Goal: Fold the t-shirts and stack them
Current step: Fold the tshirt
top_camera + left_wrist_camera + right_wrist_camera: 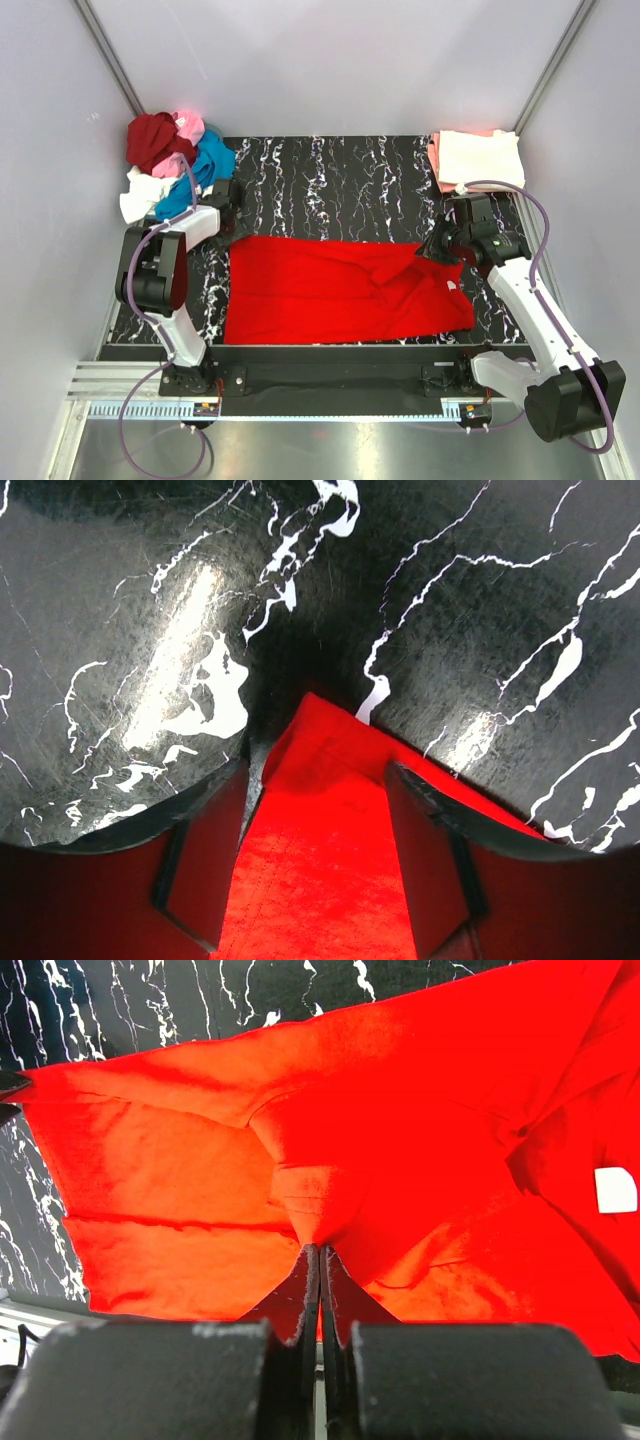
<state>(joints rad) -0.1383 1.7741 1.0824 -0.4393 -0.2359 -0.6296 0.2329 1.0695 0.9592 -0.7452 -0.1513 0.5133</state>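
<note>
A bright red t-shirt (340, 290) lies spread across the black marbled mat (330, 185). My left gripper (228, 225) is at its far left corner. In the left wrist view that gripper (318, 780) is open, its fingers either side of the corner of the red cloth (320, 880), which lies flat on the mat. My right gripper (432, 252) is at the shirt's far right side. In the right wrist view it (320, 1250) is shut on a pinched fold of the red shirt (180, 1170), which lifts towards the fingertips.
A loose pile at the back left holds dark red (150, 138), pink (186, 125), blue (205, 165) and white (140, 195) shirts. A folded stack at the back right has a white shirt (480, 155) on a salmon one (435, 155). Grey walls close in on three sides.
</note>
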